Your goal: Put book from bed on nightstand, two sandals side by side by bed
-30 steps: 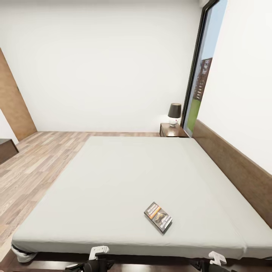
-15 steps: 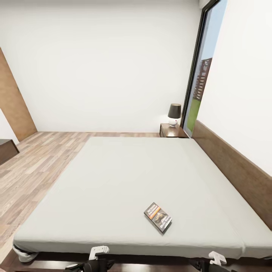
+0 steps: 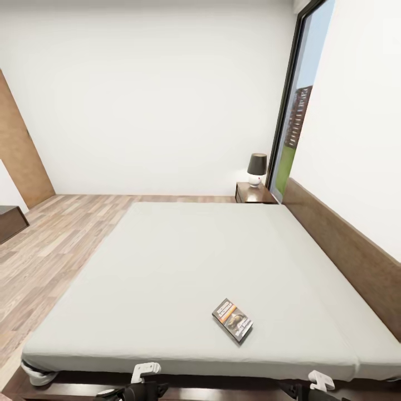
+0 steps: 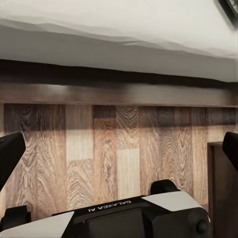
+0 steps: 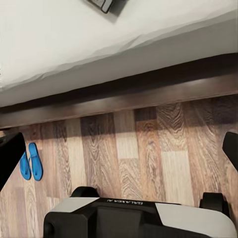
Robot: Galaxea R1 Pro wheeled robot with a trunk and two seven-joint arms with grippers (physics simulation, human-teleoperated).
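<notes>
Over the last second the bed (image 3: 167, 267) has slid very slightly down the head view, so the robot itself has barely shifted and the task is not yet begun: the book (image 3: 233, 319) lies flat near the bed's side edge nearest the robot, the nightstand (image 3: 253, 193) stands by the headboard's far end, and the sandals (image 5: 30, 161) lie paired on the floor beside the bed. Both the left tool (image 4: 119, 148) and right tool (image 5: 119, 148) hang released and empty before the bed frame. Mirrored "GALAXEA" lettering shows on each wrist; the book's cover text is too small to read.

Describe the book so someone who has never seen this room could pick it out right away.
A large bed with a plain grey mattress takes up most of the room. The book lies flat on it near one side edge, toward the headboard side. It is a thin dark paperback with white lettering.
</notes>
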